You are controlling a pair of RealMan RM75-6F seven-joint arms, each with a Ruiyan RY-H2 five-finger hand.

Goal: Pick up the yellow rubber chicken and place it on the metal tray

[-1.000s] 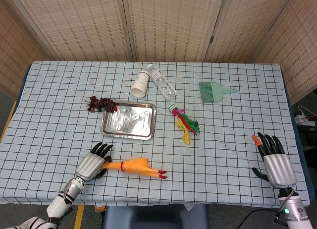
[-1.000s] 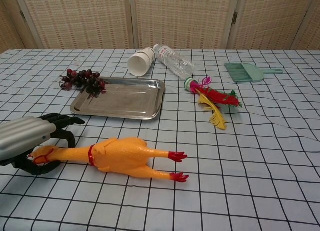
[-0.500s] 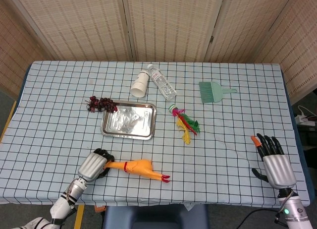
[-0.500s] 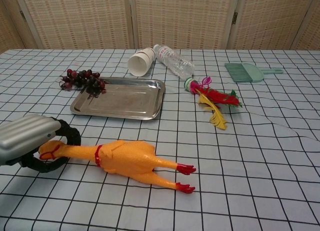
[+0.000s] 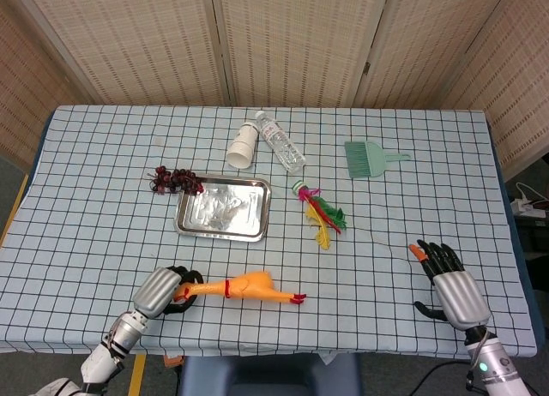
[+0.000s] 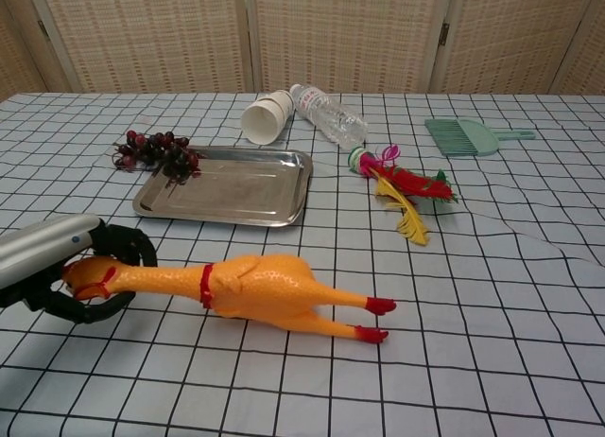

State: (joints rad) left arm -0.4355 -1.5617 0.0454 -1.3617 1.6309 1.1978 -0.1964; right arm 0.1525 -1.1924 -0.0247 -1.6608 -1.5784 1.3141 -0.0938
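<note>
The yellow rubber chicken [image 5: 244,286] [image 6: 248,286] is being lifted by its head from the checked surface [image 5: 412,207] [image 6: 510,267], its head inside the curled dark fingers [image 6: 113,240] of the left robot hand [image 5: 165,290] [image 6: 59,265] and its red feet pointing away from that hand toward the robot's right. The left robot hand is closed around the chicken's head and neck end; whether the body is lifted or resting on the surface cannot be told for sure.

The metal tray [image 5: 184,222] [image 6: 156,202] sits farther out from the left robot hand, well apart from the chicken, lying flat. A bunch of dark grapes [image 5: 174,179] [image 6: 156,151] touches the tray's far left corner. Beyond the tray lie a white paper cup [image 5: 243,147] [image 6: 266,116] on its side and a clear plastic bottle [image 5: 280,141] [image 6: 328,115] just beside it.

To the right of the tray, between the two hands but farther out, is a shuttlecock toy with red, green and yellow feathers [image 5: 321,213] [image 6: 405,191]. A green hand brush [image 5: 366,158] [image 6: 465,135] lies farther out still.

The right robot hand [image 5: 449,278] shows only in the head view, near the right front edge of the surface, palm down with its fingers apart and nothing in them, well away from the chicken.
</note>
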